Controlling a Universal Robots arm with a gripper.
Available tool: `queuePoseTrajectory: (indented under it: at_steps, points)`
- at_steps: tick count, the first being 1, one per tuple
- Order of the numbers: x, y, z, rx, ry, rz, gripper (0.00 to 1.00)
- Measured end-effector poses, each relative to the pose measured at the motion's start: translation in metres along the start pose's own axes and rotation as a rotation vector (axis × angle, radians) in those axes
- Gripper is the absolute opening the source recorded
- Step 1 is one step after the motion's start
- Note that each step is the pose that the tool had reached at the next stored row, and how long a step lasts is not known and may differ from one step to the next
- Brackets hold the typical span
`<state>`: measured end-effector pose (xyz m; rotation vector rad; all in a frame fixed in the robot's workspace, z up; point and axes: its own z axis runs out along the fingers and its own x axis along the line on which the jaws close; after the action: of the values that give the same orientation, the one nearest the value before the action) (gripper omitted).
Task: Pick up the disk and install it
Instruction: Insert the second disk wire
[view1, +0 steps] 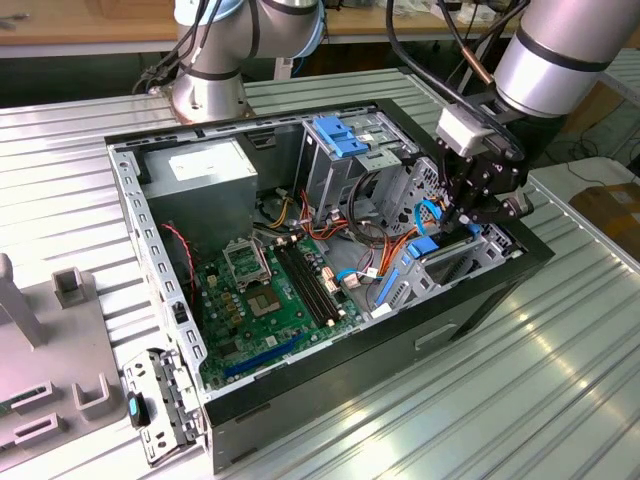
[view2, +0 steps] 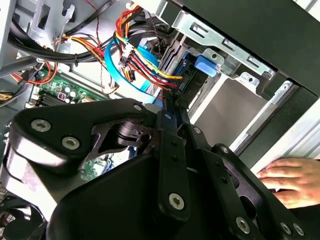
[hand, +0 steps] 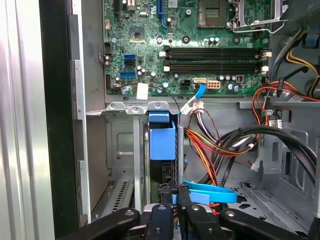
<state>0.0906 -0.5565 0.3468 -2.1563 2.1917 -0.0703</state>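
Note:
The disk (hand: 161, 145) stands on edge in the drive bay at the front corner of the open computer case (view1: 470, 300), seen end-on with its blue rail and tab toward me. Its blue tab (view2: 206, 65) also shows under the bay's metal bracket. In the exterior view my gripper (view1: 463, 218) reaches down into that bay on the exterior view's right. My gripper (hand: 174, 192) is shut, its thin black fingertips (view2: 167, 107) together right at the disk's near end. Contact itself is hidden by the fingers.
Bundles of red, yellow and orange wires (hand: 220, 145) and a blue flat cable (hand: 210, 192) crowd the space beside the bay. The motherboard (view1: 275, 290), power-supply box (view1: 205, 165) and blue-handled drive cage (view1: 340, 135) fill the case. A person's hand (view2: 290, 182) rests outside the case wall.

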Motion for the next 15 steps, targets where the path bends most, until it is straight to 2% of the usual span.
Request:
queuePoseTrajectory:
  at_steps: [5, 15]
  points:
    - [0.0016, 0.0012, 0.0017, 0.0048, -0.0083, 0.001, 0.16]
    - [0.0029, 0.0012, -0.0026, 0.0056, -0.0083, 0.007, 0.16]
